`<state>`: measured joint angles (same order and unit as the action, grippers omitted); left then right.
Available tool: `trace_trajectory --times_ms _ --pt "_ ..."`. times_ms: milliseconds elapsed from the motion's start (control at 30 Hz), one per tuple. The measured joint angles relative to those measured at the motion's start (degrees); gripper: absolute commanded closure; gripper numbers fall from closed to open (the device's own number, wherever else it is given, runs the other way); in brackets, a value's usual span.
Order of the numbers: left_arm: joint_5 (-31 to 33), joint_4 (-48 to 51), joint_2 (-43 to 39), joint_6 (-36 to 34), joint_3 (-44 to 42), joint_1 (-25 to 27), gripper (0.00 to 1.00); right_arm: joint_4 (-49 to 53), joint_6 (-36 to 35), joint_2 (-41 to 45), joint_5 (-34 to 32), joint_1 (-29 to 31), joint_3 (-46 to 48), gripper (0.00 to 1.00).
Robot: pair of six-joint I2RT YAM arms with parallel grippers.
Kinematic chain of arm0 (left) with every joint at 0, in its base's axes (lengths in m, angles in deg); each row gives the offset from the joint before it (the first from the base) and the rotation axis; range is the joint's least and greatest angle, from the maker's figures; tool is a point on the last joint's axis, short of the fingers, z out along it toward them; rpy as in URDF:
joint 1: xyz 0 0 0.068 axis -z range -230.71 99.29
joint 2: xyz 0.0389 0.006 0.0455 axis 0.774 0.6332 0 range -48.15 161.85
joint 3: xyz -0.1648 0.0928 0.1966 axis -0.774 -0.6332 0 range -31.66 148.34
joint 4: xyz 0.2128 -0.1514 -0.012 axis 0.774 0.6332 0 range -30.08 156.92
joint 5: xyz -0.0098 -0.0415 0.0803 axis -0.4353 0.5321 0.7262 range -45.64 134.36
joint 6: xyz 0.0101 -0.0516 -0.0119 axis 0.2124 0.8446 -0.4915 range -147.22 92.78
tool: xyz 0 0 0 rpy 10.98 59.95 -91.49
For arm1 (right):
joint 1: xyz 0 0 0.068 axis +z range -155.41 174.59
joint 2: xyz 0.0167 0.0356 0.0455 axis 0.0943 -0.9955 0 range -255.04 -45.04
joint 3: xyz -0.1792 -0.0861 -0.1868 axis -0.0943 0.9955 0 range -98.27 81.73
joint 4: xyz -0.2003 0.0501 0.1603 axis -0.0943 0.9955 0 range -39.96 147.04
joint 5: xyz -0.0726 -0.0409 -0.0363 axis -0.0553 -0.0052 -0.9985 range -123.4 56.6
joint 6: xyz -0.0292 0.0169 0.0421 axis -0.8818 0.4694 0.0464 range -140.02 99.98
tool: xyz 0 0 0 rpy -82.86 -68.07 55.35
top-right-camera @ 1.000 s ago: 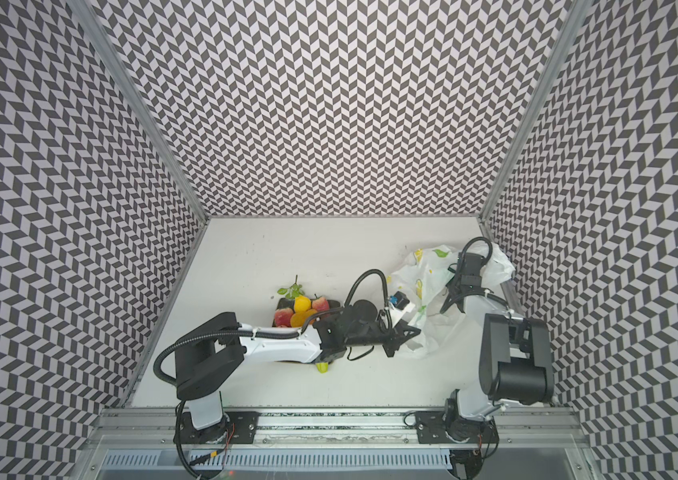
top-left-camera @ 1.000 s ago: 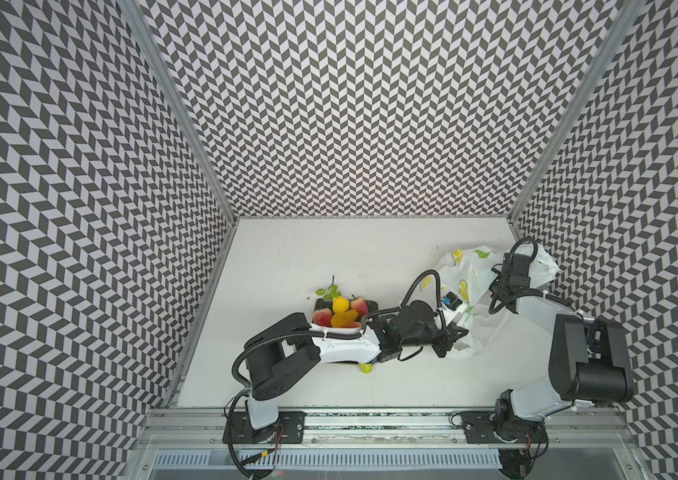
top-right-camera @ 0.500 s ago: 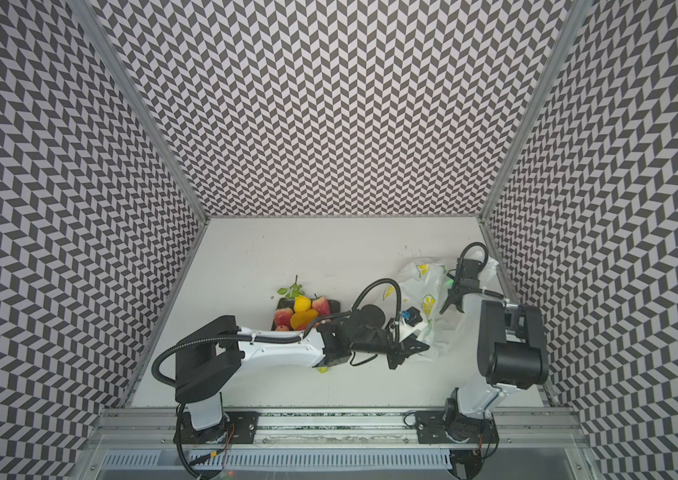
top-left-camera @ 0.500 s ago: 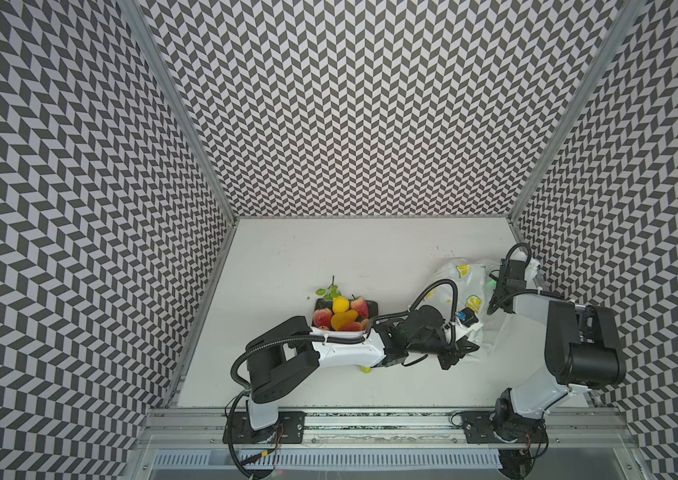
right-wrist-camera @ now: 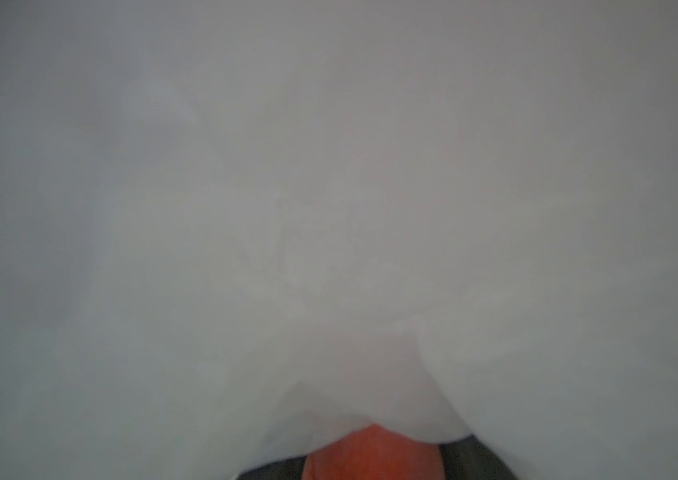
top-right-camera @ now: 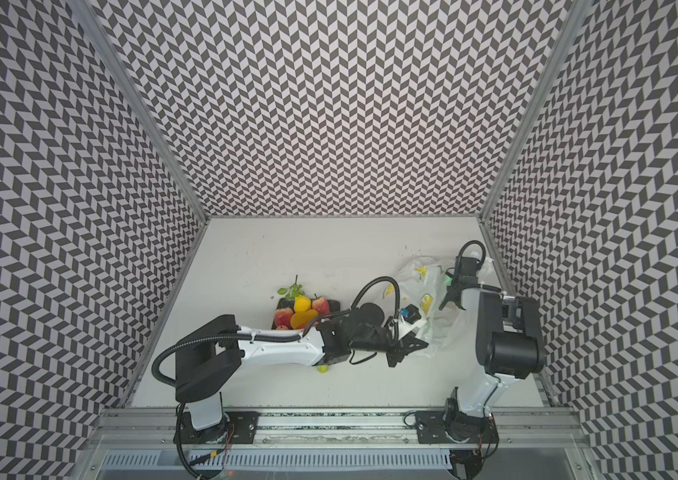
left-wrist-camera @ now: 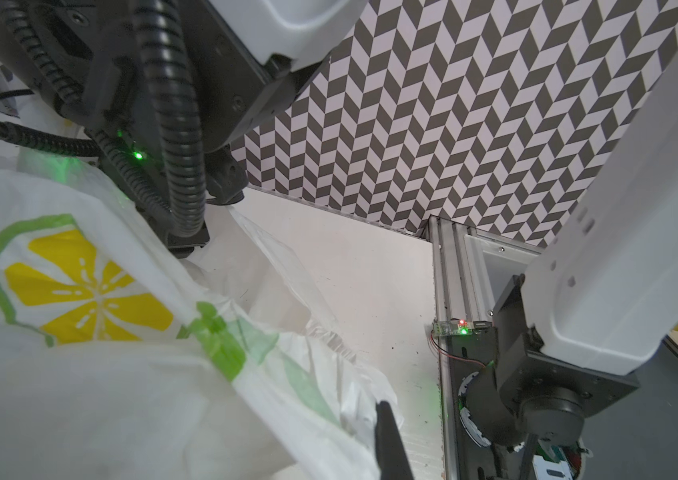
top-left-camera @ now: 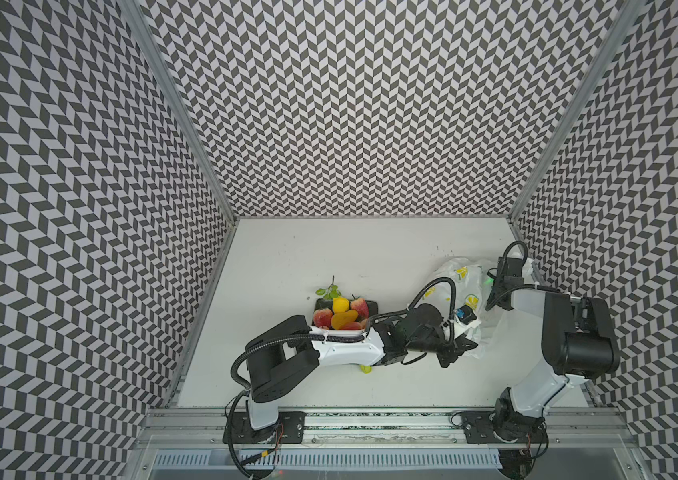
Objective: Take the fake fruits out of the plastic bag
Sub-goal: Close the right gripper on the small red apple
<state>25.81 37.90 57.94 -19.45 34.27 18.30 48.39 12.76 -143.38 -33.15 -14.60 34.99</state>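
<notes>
The plastic bag point(top-left-camera: 463, 279) point(top-right-camera: 424, 286) lies crumpled at the right of the table. My left gripper point(top-left-camera: 461, 351) point(top-right-camera: 413, 347) is shut on the bag's near edge; in the left wrist view one dark finger point(left-wrist-camera: 388, 446) pinches the film point(left-wrist-camera: 79, 291). My right gripper point(top-left-camera: 491, 302) point(top-right-camera: 448, 301) reaches down into the bag by the right wall. Its wrist view is filled with white film point(right-wrist-camera: 329, 208), and a red-orange fake fruit point(right-wrist-camera: 372, 455) sits clamped between its dark fingers. Several fake fruits point(top-left-camera: 341, 312) point(top-right-camera: 302, 312) are piled on the dark plate point(top-left-camera: 373, 308).
The tip of a lime-green fruit point(top-left-camera: 365, 368) point(top-right-camera: 322, 368) on the dark plate sticks out from under my left forearm. The right side wall point(top-left-camera: 537, 266) stands close behind the bag. The metal front rail point(top-left-camera: 370, 415) runs along the table's near edge.
My left gripper pulled the bag's edge to the right and nearer the front. The right gripper moved slightly away from the right wall, deeper in the bag, and its jaws narrowed.
</notes>
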Motion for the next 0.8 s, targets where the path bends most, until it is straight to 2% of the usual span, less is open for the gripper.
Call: trace_trajectory --times_ms 267,600,800 --pt "2.3 0.2 0.0 2.7 -0.3 -2.1 1.00 1.5 0.3 2.0 0.6 0.0 0.2 0.67" --pt "5.7 0.9 0.1 6.1 -0.3 -5.8 1.00 1.5 0.7 14.4 6.2 0.0 4.3 0.67" --pt "7.5 2.5 2.0 6.9 2.6 -7.9 1.00 3.0 0.5 20.2 10.1 0.0 7.5 0.67"
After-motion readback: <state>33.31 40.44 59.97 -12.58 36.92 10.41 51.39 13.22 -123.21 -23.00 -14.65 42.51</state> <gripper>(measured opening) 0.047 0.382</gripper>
